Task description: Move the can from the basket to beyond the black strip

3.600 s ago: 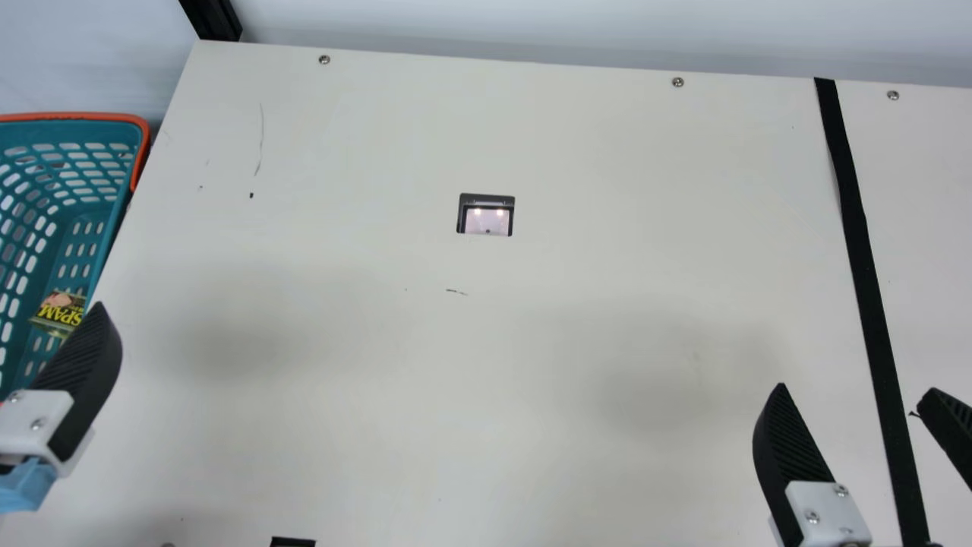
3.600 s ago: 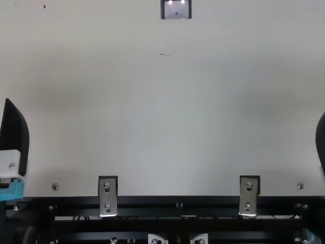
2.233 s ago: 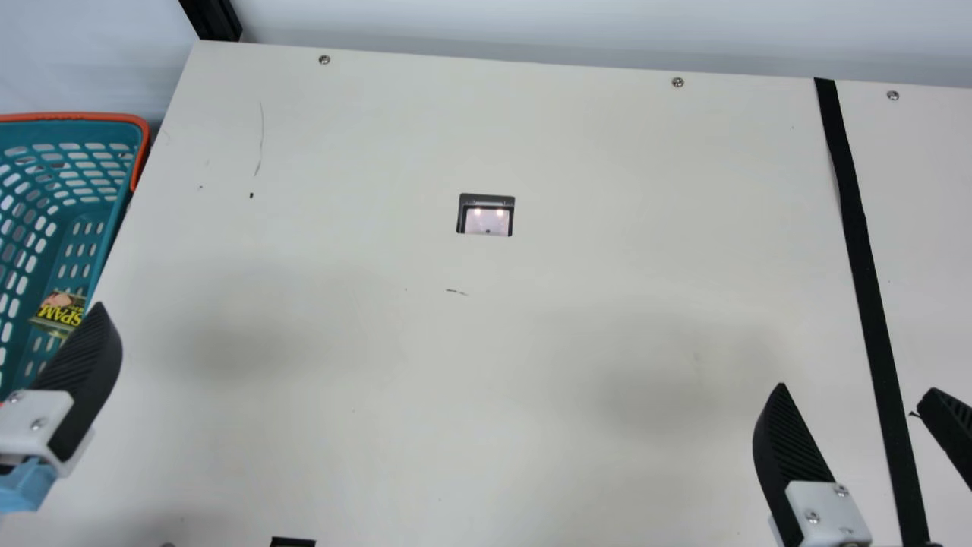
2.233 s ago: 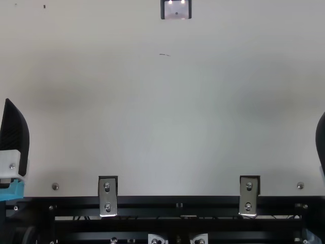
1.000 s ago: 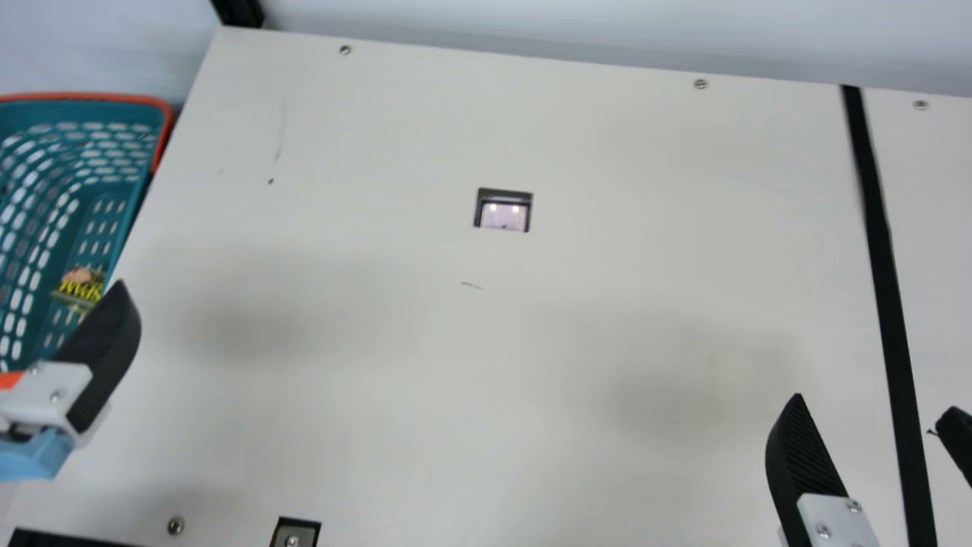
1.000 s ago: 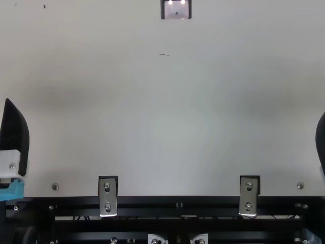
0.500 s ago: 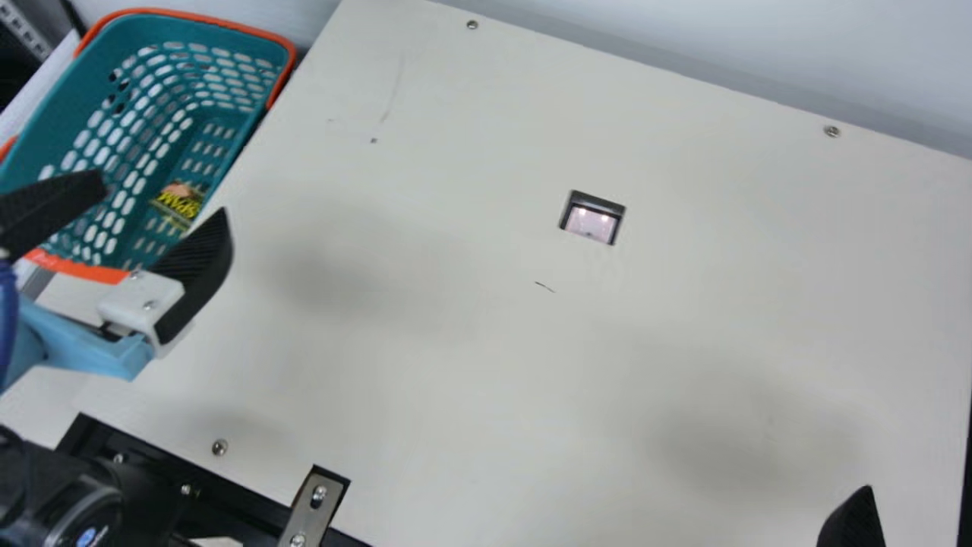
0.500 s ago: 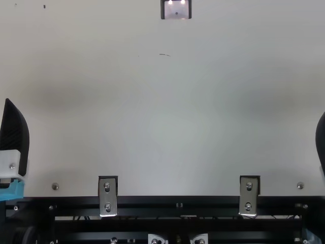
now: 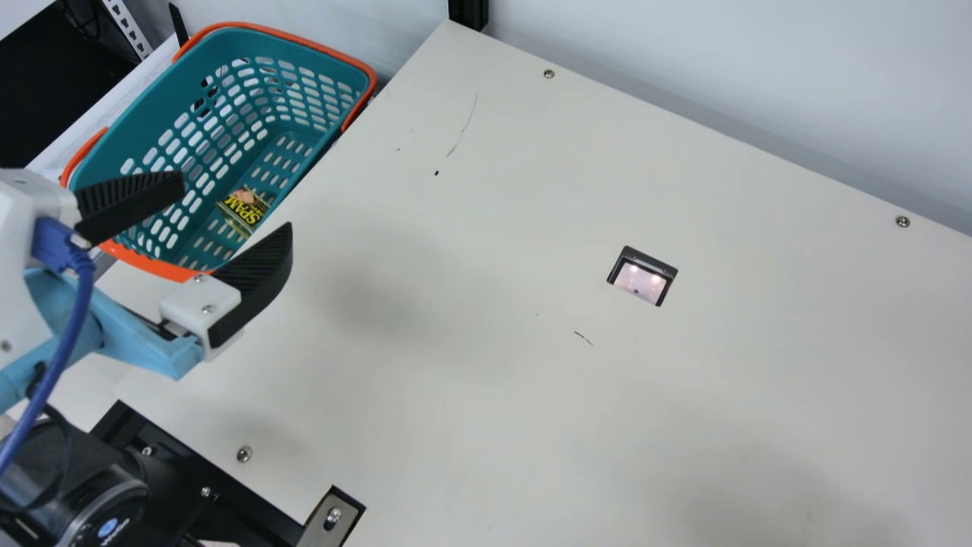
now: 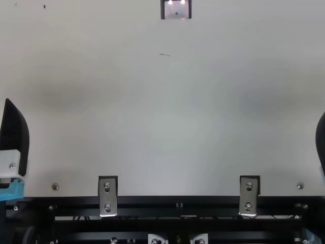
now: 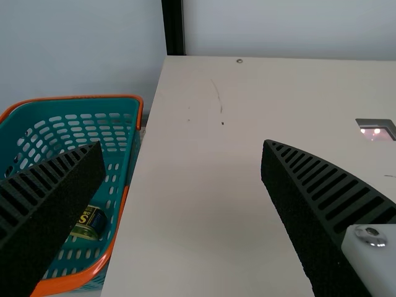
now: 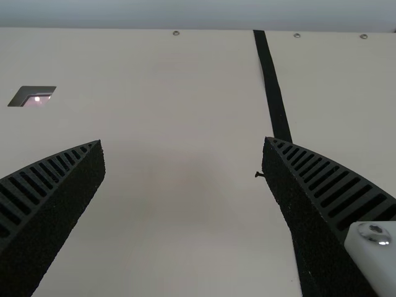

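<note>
- Zero done: had can (image 9: pixel 244 210), in basket (image 9: pixel 258 44), short of black strip (image 12: pixel 273 90)!
- Held wide, empty: left gripper (image 11: pixel 182 143) short, right gripper (image 12: pixel 183 140) near.
- Needed grasp, carry beyond!

Bright, diffuse light, with soft shadows on the table (image 9: pixel 486 425) and twin glints in the dark-framed panel (image 9: pixel 642 281)

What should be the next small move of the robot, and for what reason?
I would probably shift the open left gripper sideways from the table toward the basket, so it lines up over the can, before lowering. The can lies on the basket's floor, close to the table-side wall, and the left wrist view shows bare table between the fingers.
</note>
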